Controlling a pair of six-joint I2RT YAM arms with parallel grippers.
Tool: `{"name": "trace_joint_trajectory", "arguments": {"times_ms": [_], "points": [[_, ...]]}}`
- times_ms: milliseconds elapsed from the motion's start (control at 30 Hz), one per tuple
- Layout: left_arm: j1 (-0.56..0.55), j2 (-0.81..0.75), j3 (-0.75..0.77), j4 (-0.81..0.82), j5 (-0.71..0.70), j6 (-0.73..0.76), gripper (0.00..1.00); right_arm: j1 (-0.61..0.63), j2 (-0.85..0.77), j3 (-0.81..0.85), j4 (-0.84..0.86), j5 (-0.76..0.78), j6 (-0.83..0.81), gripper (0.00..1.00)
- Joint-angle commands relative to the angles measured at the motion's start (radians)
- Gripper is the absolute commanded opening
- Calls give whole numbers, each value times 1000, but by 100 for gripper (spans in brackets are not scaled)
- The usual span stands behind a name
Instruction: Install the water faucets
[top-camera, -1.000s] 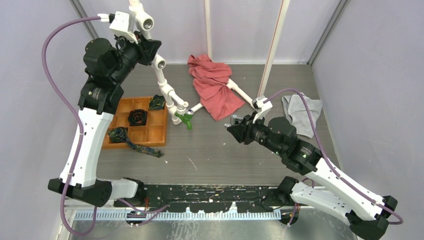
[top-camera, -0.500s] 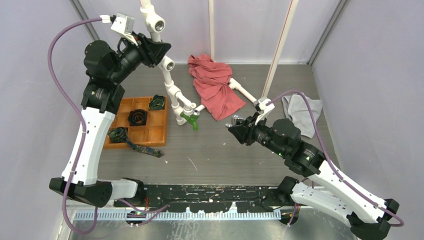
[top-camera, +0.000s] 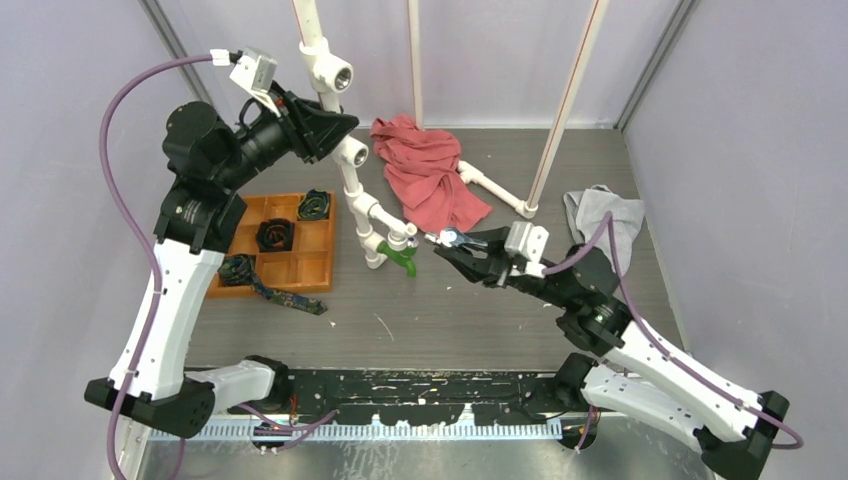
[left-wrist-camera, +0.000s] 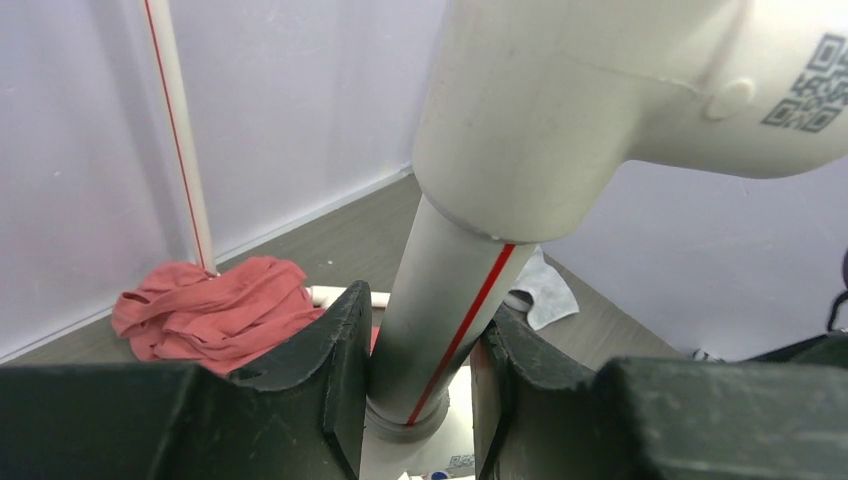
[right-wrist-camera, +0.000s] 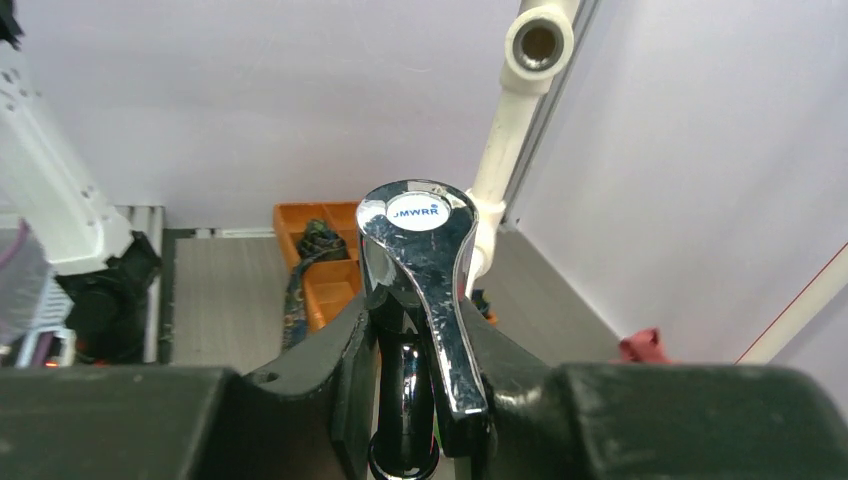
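My left gripper (top-camera: 335, 124) is shut on the white pipe (top-camera: 352, 195) and holds it upright on the table; in the left wrist view the pipe (left-wrist-camera: 450, 290) runs between my fingers (left-wrist-camera: 330, 355). A green tap (top-camera: 408, 260) sits at the pipe's lower end. My right gripper (top-camera: 450, 245) is shut on the shiny silver water faucet (top-camera: 448, 237), just right of the green tap and the pipe's lower fitting. In the right wrist view the faucet (right-wrist-camera: 420, 260) stands between the fingers (right-wrist-camera: 335, 375), its cap facing the camera, with an open tee fitting (right-wrist-camera: 540, 42) behind.
A red cloth (top-camera: 425, 175) lies at the back over a second white pipe (top-camera: 495, 190). A grey cloth (top-camera: 605, 225) lies at the right. An orange compartment tray (top-camera: 318, 268) with dark rolled items stands at the left, and a dark strap (top-camera: 290, 298) lies over its front edge.
My left gripper has swung the pipe right and more upright, and the green tap moved right with it. My right gripper has moved left with the silver faucet, close to the pipe's lower end.
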Motion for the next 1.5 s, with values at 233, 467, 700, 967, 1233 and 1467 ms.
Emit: {"name": "trace_joint_trajectory", "arguments": {"times_ms": [233,467,700,967,1233,1467], "points": [[-18,-112,-14,-81,49,-132,35,7,233,274,155,-41,-390,0],[-18,-163,-25,-194,13,-35,87,21,333,455,-13,-48,-574,0],[-18,-243,-45,-295,14,27,97,95,419,557,-134,148,-844,0],[-18,-361,-148,-359,-66,121,100,211,487,673,-274,391,-963,0],[-18,-456,-346,-267,-144,244,99,285,497,704,-316,498,-1071,0],[-19,-507,-607,147,-71,195,100,291,490,669,-259,445,-1138,0]]}}
